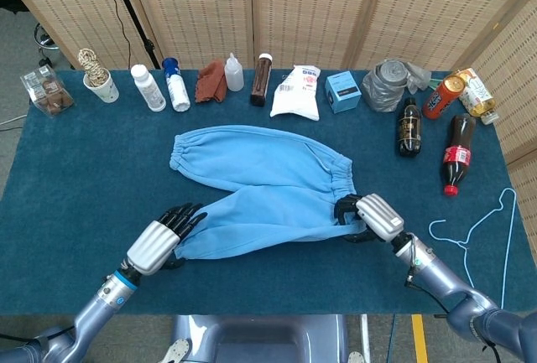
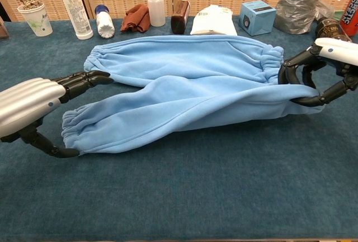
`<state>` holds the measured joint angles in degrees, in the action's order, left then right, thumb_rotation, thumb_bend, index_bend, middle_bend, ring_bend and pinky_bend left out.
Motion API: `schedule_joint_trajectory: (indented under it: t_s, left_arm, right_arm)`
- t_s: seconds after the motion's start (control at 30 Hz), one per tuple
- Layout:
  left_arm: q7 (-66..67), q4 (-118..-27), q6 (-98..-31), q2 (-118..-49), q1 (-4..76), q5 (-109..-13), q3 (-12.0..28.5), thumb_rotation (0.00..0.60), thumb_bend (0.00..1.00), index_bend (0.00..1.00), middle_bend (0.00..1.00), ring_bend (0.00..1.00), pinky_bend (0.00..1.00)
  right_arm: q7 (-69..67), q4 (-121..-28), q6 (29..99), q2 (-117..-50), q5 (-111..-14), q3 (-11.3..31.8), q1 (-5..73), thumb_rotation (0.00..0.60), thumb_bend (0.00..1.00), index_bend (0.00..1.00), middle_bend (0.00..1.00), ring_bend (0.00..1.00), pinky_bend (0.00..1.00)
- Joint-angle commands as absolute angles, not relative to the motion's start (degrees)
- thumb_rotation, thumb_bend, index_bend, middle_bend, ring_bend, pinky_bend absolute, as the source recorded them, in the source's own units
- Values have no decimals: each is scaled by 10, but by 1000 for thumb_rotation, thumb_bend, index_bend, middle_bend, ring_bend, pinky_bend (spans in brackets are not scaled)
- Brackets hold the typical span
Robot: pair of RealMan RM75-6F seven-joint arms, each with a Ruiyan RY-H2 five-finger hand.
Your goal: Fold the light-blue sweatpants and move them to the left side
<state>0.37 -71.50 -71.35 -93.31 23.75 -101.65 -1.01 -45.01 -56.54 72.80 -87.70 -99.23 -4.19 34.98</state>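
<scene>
Left hand sits at the cuff of the near trouser leg, fingers spread above it and thumb below, bracketing the cuff without, as far as I can tell, having closed on it. Right hand pinches the near corner of the waistband, the cloth drawn taut between thumb and fingers. Light-blue sweatpants lie in the middle of the worktop, long axis running from its left edge toward its right, waistband to the right and both cuffs to the left. Each hand is thus at an opposite end of the same near leg, which lies slightly diagonal. Folding that leg onto the far one would, I judge, mean carrying both ends toward the worktop's far edge together.
</scene>
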Motion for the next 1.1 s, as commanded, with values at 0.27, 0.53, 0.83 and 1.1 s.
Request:
schedule_joint_trajectory:
  t_s: [0.27, 0.53, 0.83, 1.1]
  left_arm:
    - [-28, -719, -704, -941, 250, -1005, -20, 600, 0, 0, 0, 0, 159]
    - [-20, -738, -718, -919, 246, -1009, -32, 600, 0, 0, 0, 0, 121]
    - [-2, -736, -699, -932, 252, -990, -31, 600, 0, 0, 0, 0, 120]
    - [6, -725, -693, -947, 261, -978, -20, 600, 80, 0, 0, 16, 122]
  right_arm:
    - [-451, -572, 724, -876, -987, -40, 352, 600, 530, 667, 473, 405, 633]
    - [-446, -583, 720, -869, -982, -37, 354, 600, 531, 667, 473, 405, 633]
    - [-438, -597, 717, -867, -981, -36, 357, 600, 532, 667, 473, 405, 633]
    - [-436, -603, 716, -864, -979, -36, 357, 600, 532, 667, 473, 405, 633]
